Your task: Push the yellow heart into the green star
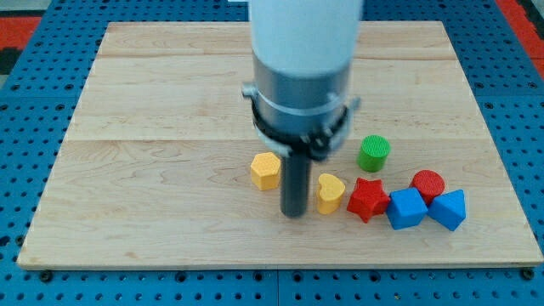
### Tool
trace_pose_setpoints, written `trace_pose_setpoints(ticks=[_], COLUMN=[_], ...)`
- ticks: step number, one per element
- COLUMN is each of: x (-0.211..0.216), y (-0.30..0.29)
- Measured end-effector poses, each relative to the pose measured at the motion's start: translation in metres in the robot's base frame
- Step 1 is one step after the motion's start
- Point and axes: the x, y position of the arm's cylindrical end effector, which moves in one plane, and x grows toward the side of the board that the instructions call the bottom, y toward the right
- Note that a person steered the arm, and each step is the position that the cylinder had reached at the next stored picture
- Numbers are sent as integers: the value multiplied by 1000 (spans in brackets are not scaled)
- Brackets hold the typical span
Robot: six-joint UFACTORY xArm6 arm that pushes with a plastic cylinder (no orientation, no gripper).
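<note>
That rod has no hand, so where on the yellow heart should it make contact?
I cannot grip, only push. My tip stands just left of the yellow heart. I'd press its lower-left side, centred so it doesn't spin, probably steering toward the view's top right, to the green round block; the red star blocks its right. No green star shows.

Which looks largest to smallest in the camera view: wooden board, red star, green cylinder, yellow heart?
1. Wooden board, by far.
2. Red star.
3. Green cylinder and yellow heart: too alike to rank, and my rod, its tip just left of the heart, may hide its edge.
</note>
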Motion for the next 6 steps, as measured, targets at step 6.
trace_pose_setpoints(ticks=[6], x=[-147], y=[59])
